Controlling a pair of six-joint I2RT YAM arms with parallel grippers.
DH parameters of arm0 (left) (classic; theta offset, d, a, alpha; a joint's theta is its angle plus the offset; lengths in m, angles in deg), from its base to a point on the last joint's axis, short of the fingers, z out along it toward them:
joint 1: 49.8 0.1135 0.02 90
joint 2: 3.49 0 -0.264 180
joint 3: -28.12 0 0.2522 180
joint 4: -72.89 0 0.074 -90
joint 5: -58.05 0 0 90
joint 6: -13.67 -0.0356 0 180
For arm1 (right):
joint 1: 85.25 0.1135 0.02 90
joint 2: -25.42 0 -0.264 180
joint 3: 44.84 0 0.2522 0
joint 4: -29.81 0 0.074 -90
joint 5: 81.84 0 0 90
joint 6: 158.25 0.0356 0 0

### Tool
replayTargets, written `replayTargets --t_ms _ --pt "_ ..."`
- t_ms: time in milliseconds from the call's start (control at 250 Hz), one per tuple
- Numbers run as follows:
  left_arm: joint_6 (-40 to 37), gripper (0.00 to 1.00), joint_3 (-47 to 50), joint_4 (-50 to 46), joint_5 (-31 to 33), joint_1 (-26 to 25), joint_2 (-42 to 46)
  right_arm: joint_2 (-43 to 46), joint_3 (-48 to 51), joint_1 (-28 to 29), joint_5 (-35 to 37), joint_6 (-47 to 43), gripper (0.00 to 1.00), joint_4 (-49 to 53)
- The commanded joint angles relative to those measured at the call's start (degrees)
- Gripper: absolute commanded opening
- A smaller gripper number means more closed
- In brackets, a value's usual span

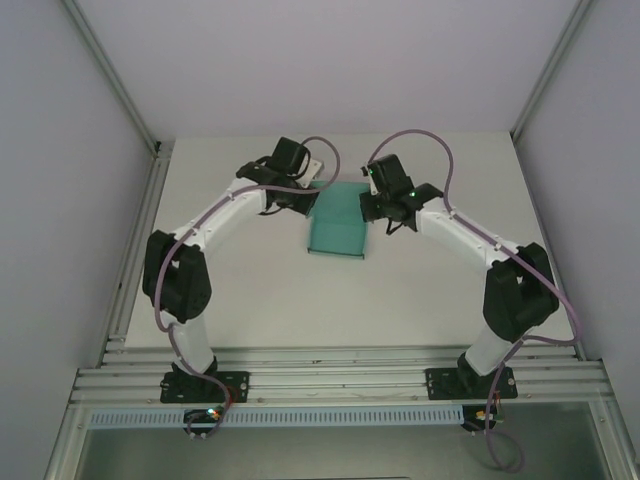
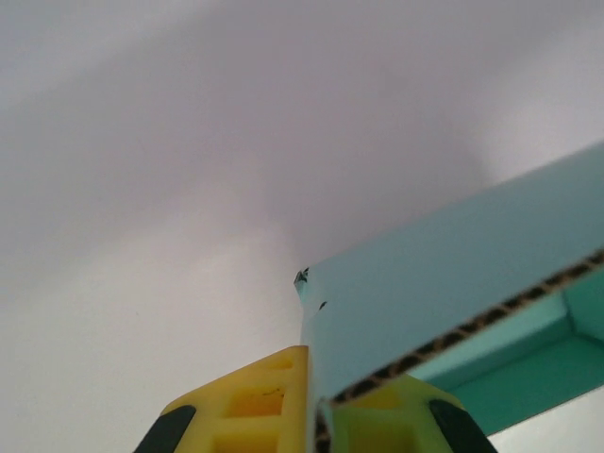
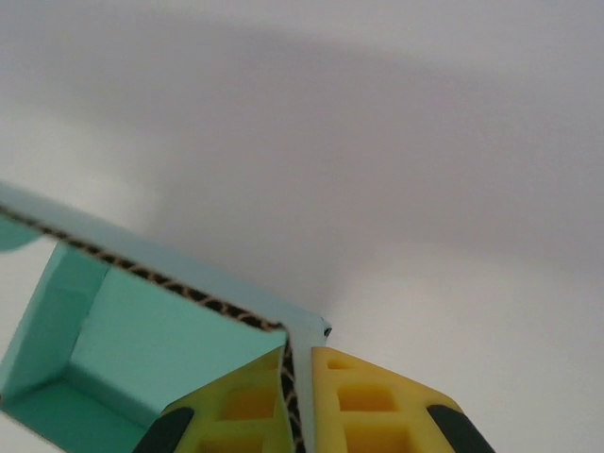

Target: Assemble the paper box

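1 paper box (image 1: 337, 225) (teal) pinched by 2: left gripper (image 2: 319, 401), right gripper (image 3: 300, 387).

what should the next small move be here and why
Probably move both arms together, slowly, keeping their spacing. The left gripper and the right gripper are each shut on a wall at opposite sides of the box, which is open between them. Moving one arm alone would likely twist or tear the thin card.

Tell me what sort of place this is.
Probably a robot lab test cell: a white table walled by pale panels on aluminium framing, two arms bolted to a rail, and a teal paper box held by the left hand and right hand.
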Motion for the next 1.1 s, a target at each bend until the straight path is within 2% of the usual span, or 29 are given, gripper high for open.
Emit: replayTargets --t_ms 0,52,140,204,335,515,631,1002,1050,1098 --pt "16.13 0.00 0.93 7.42 8.45 -1.97 1.86 1.31 5.73 -0.53 10.48 24.57 0.00 -12.71" --pt "20.06 0.00 1.35 8.95 10.03 -2.04 1.66 1.07 7.38 -0.22 10.95 30.11 0.00 -16.19" --pt "23.53 0.00 1.90 10.72 8.89 -2.07 0.81 -0.37 7.30 0.41 13.07 35.43 0.00 -17.81" --pt "25.18 0.00 2.72 12.48 7.47 -2.19 0.20 -1.84 6.33 0.97 14.73 36.29 0.00 -17.82" --pt "27.22 0.00 4.20 14.97 10.12 -2.76 -1.12 -4.20 5.73 1.58 15.49 37.15 0.00 -17.84" --pt "25.52 0.00 2.31 14.28 10.67 -3.03 -5.17 -6.04 6.31 2.26 15.75 30.49 0.00 -18.83" --pt "24.85 0.00 7.86 18.72 10.27 -3.37 -3.60 -5.72 8.42 2.22 17.26 27.16 0.00 -20.43" --pt "24.27 0.03 26.25 30.15 8.46 -4.80 4.74 -2.27 23.61 4.08 13.46 18.78 0.00 -34.72" --pt "23.29 0.06 27.60 30.45 8.34 -4.97 5.44 -1.51 25.18 4.41 13.53 16.75 0.00 -36.42" --pt "22.02 0.13 29.08 30.64 7.98 -5.40 6.34 -0.83 26.57 4.63 13.75 15.26 0.00 -36.94"
